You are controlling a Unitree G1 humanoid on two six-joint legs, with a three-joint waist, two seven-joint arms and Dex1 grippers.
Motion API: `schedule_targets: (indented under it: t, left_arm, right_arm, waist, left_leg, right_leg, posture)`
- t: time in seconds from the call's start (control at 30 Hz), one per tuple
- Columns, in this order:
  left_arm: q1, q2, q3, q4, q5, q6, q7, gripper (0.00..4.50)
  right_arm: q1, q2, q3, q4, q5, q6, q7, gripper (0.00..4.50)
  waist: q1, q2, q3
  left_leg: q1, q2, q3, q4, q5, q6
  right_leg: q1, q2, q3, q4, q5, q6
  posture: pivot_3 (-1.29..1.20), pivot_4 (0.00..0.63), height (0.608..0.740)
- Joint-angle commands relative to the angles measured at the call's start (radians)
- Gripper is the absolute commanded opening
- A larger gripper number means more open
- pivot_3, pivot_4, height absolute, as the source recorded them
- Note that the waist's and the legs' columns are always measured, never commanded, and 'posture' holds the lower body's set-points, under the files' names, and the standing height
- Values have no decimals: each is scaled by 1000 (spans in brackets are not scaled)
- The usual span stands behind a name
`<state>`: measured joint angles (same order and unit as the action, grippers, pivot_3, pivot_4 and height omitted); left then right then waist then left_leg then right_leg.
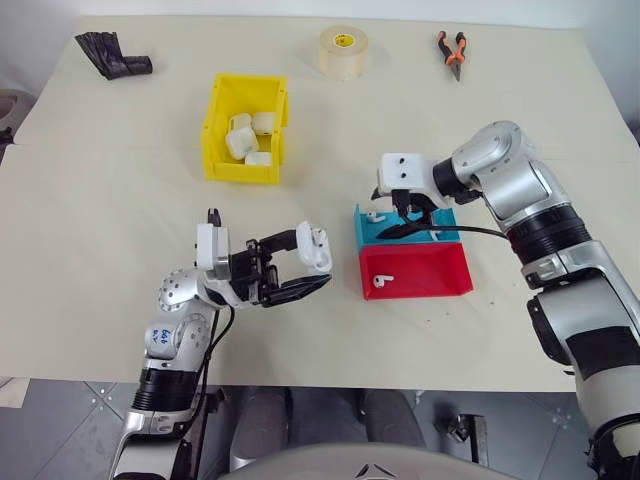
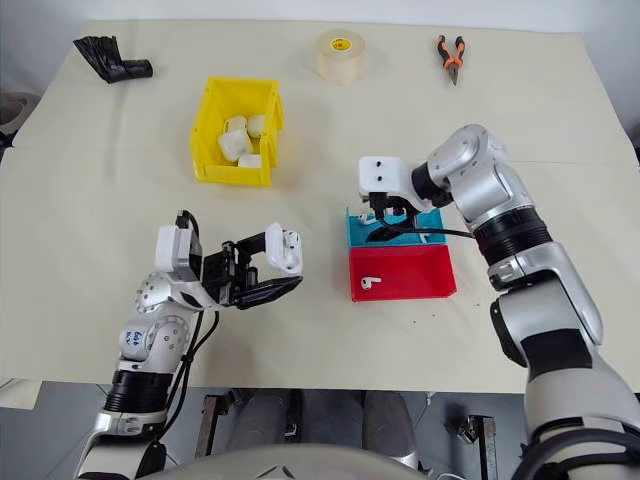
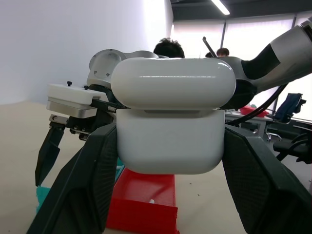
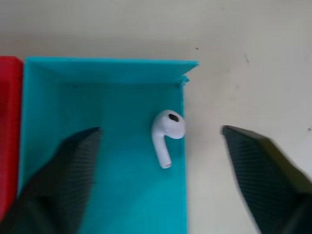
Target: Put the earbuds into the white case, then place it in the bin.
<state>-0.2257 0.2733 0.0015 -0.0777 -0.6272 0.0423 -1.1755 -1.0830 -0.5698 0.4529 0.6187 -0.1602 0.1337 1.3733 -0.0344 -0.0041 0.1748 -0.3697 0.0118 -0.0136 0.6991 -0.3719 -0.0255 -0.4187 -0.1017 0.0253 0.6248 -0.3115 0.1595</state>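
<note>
Holding several white cases, yellow bin (image 1: 212, 140); blue tray (image 4: 58, 97) with earbud (image 4: 167, 132) between spread right jaws; left jaws clamping a case (image 3: 170, 122).

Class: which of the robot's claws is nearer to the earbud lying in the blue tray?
Right. The right claw hangs open directly over the earbud in the blue tray. The left claw is off to the side over the table, shut on the white case.
</note>
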Motion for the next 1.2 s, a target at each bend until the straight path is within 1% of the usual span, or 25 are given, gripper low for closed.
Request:
schedule_targets:
  t: [0.03, 0.1, 0.37, 0.63, 0.67, 0.7, 1.2]
  left_arm:
    - [0, -9, -1, -48, -14, -15, 8, 2792]
    - [-3, -14, -4, -49, -14, -15, 11, 2792]
    - [-13, -18, -4, -49, -13, -13, 17, 2792]
    - [-15, -17, -5, -53, -12, -12, 21, 2792]
    - [-15, -17, -5, -53, -12, -12, 21, 2792]
    - [-16, -17, -5, -53, -12, -12, 22, 2792]
    - [-24, -14, -4, -63, -16, 1, 26, 2792]
  right_arm:
    - [-24, 11, -12, 6, -7, -17, 7, 2828]
    - [-22, 17, 0, 12, -21, -37, 16, 2169]
    - [-33, 40, -5, 50, -43, -72, 3, 2169]
    - [-35, 49, -4, 78, -54, -86, 2, 2169]
    - [-35, 50, -5, 82, -54, -87, 0, 1800]
    - [-35, 50, -5, 86, -55, -90, -2, 1604]
    - [-23, 58, -8, 81, -53, -108, -19, 1604]
  waist:
    - [-1, 0, 0]
    - [-1, 0, 0]
    - [-4, 0, 0]
    - [-18, 0, 0]
    - [-19, 0, 0]
    - [-21, 0, 0]
    - [-23, 0, 0]
  left_leg:
    - [0, 0, 0, 0, 0, 0]
    - [0, 0, 0, 0, 0, 0]
    - [0, 0, 0, 0, 0, 0]
    - [0, 0, -1, 0, 0, 0]
    - [0, 0, -1, 0, 0, 0]
    - [0, 0, -1, 0, 0, 0]
    - [0, 1, -1, 0, 1, -1]
  right_leg:
    - [0, 0, 0, 0, 0, 0]
    - [0, 0, 0, 0, 0, 0]
    - [0, 0, 0, 0, 0, 0]
    - [0, 0, -1, 0, 0, 0]
    - [0, 0, -1, 0, 0, 0]
    - [0, 0, -1, 0, 0, 0]
    - [0, 0, -2, 1, 0, 0]
  posture:
    - [0, 150, 740]
    - [0, 150, 740]
    - [0, 150, 740]
    - [0, 150, 740]
    - [0, 150, 740]
    - [0, 150, 740]
    - [0, 150, 740]
